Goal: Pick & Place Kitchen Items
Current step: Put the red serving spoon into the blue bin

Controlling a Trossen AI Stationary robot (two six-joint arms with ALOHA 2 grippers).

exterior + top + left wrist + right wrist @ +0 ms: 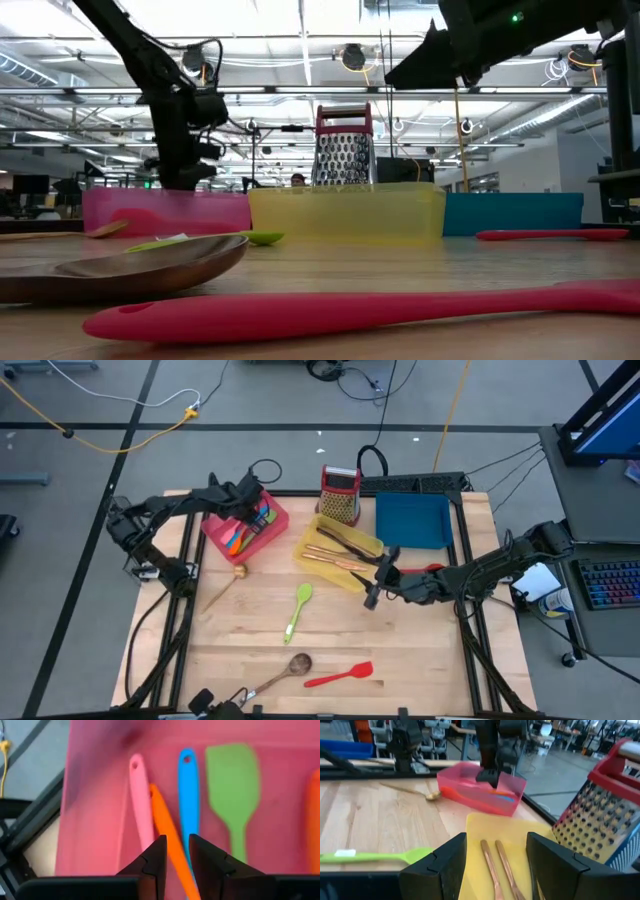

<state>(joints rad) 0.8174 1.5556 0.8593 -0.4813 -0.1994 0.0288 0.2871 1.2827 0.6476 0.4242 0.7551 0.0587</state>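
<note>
Here the left hand [174, 865], parted, hovers over the orange spatula [167, 837] in the pink tray [95, 810].

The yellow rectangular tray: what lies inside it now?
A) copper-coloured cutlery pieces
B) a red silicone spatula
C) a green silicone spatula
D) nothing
A: slim copper-coloured cutlery pieces lie in the yellow rectangular tray, seen also from the right wrist view past the open right gripper.

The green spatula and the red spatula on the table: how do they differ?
The green spatula lies mid-table, steeply angled, near the yellow tray; the red spatula lies almost crosswise near the front edge, beside the brownish spoon. Green's blade points toward the trays; red's points right. Both lie flat on the wood, untouched.
</note>
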